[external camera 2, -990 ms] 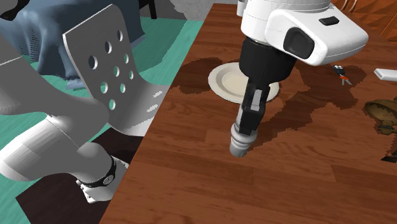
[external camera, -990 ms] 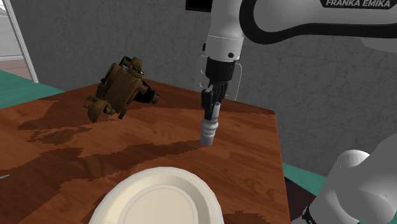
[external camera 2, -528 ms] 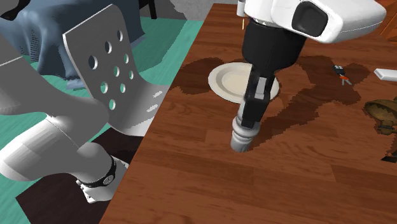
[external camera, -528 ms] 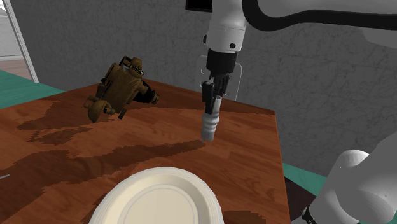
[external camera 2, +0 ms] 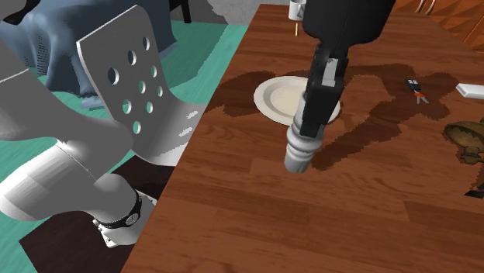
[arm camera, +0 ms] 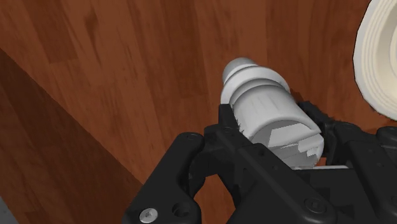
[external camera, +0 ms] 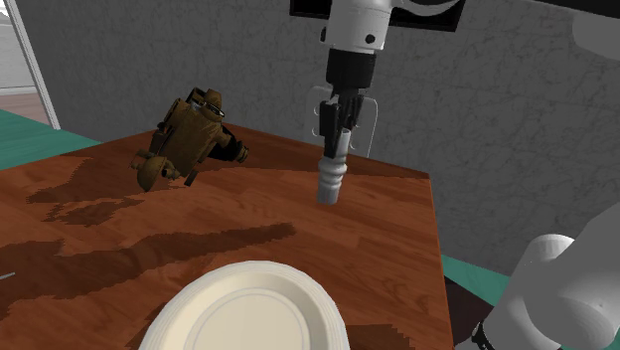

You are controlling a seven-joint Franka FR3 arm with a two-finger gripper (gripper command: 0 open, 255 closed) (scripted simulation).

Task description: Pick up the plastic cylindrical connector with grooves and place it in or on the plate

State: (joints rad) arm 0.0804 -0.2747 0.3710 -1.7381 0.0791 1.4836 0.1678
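My black gripper (external camera: 336, 139) is shut on the white grooved cylindrical connector (external camera: 330, 180), which hangs upright below the fingers, well above the wooden table (external camera: 89, 234). In the second exterior view the connector (external camera 2: 299, 152) dangles from the gripper (external camera 2: 310, 120) just in front of the cream plate (external camera 2: 273, 99). The wrist view has the connector (arm camera: 264, 108) clasped between my two fingers, with the plate's rim (arm camera: 375, 57) off to one side. In the shoulder view the plate (external camera: 243, 313) lies at the table's near edge, below and to the left of the gripper.
A brown robot-like toy figure (external camera: 189, 139) lies at the table's back left in the shoulder view. The second exterior view has a grey perforated chair (external camera 2: 136, 85) beside the table, a small dark item (external camera 2: 416, 89) and a white bar (external camera 2: 469, 90) beyond the plate.
The gripper has risen with the connector held in it, lifting it higher above the table. The plate and toy have stayed put.
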